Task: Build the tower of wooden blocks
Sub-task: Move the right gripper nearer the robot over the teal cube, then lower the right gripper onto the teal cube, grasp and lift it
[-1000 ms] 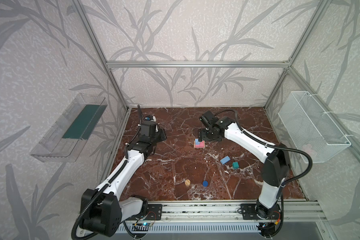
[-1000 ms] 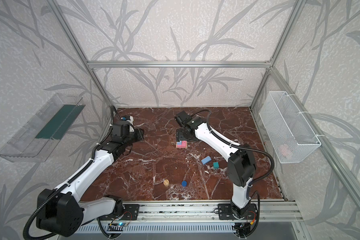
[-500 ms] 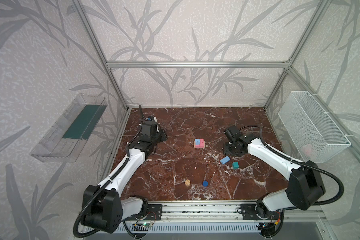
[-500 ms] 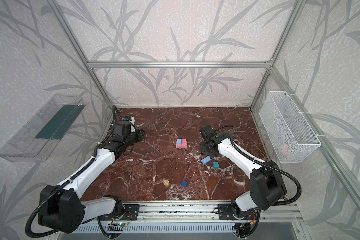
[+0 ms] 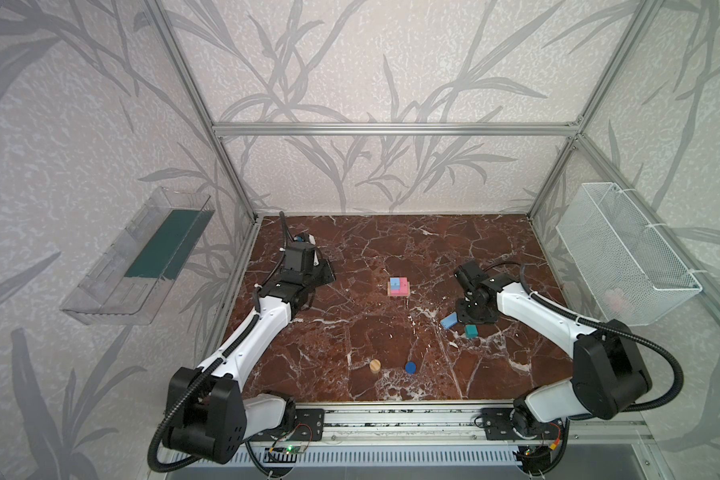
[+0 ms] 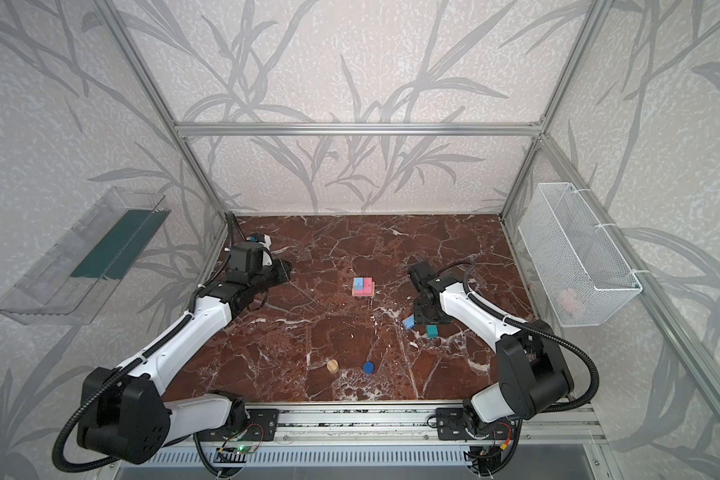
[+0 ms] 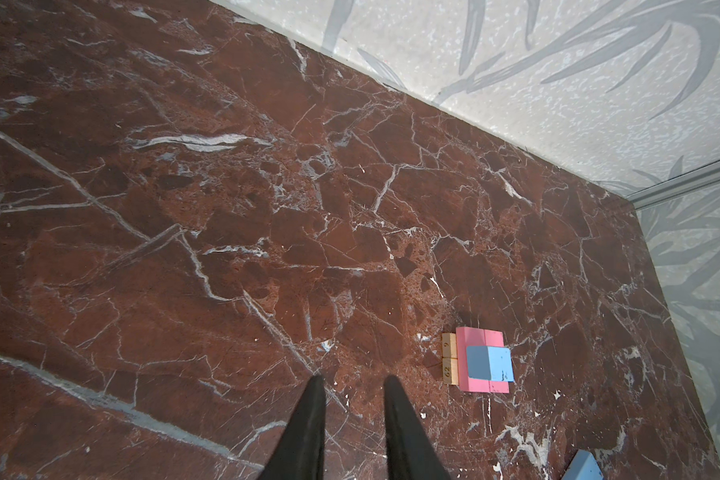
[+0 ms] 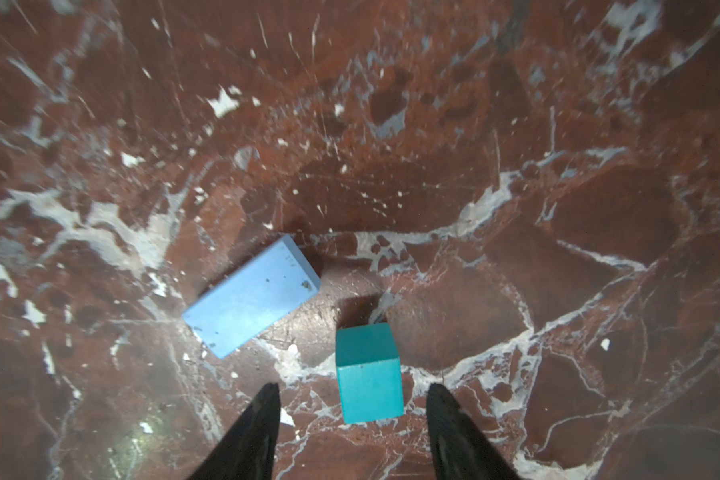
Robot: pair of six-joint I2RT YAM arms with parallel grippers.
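The right gripper [image 8: 352, 386] hung open over the teal cube [image 8: 368, 372], with a loose light blue block [image 8: 252, 295] just beside it on the right of the desk [image 5: 350, 249]. The left gripper [image 7: 354, 378], slightly parted and empty, hovered far left. The tower [image 5: 398, 286], 3 layers high, stood mid-desk.

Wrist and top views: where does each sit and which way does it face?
Top views: high in front, facing down over the marble table; left arm and right arm show whole.
Left wrist: on its arm, looks across at the tower; left end effector shows.
Right wrist: faces down at the loose light blue block and teal cube; right end effector shows.
Shared: both wrist views show that block.
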